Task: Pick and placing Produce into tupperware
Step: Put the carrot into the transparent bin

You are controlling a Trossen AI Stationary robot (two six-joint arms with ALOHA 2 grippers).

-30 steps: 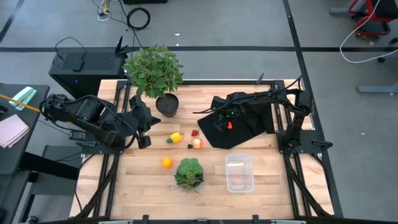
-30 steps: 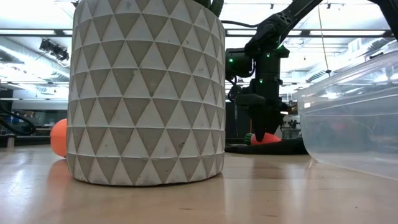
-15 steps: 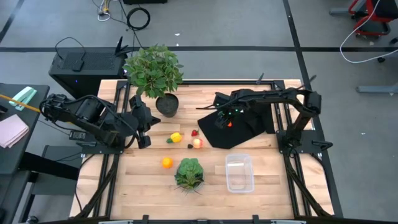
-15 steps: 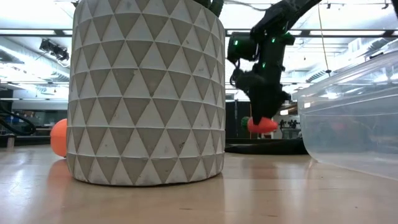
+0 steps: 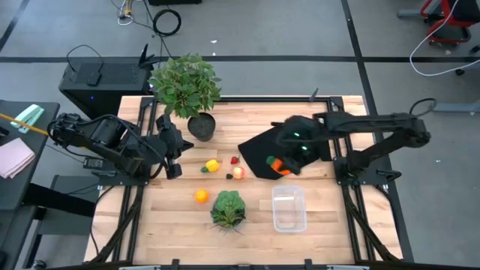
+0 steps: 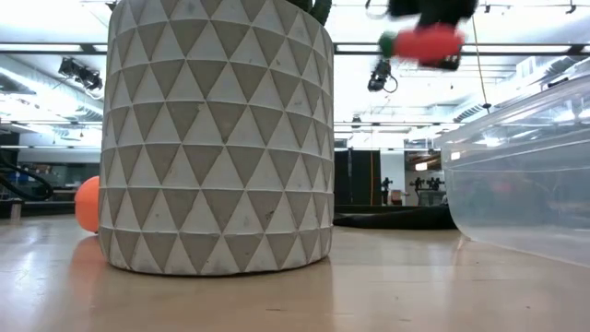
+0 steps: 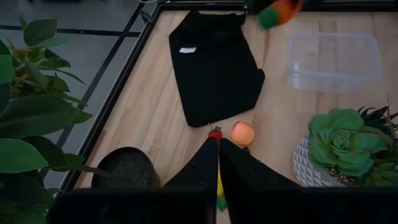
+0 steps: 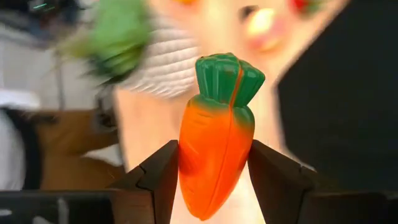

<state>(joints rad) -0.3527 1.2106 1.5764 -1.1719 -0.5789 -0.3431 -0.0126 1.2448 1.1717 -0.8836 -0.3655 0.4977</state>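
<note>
- Gripping the orange carrot (image 8: 216, 134) between its two fingers, the right gripper (image 5: 283, 163) hangs in the air over the black cloth sheet (image 5: 259, 152), near the edge facing the tupperware (image 5: 289, 208).
- The tupperware sits on the table (image 5: 172, 217), just beside that cloth and apart from it.
- The left gripper (image 7: 218, 163), closed and empty, waits well apart from the cloth, beside the potted plant (image 5: 185, 86).

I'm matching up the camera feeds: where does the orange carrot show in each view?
High view: orange carrot at the black cloth's front edge.
Low view: top, right of centre, in the air.
Left wrist view: top edge, beside the tupperware.
Right wrist view: centre, between the jaws.
Shared landmark: the black cloth.
</note>
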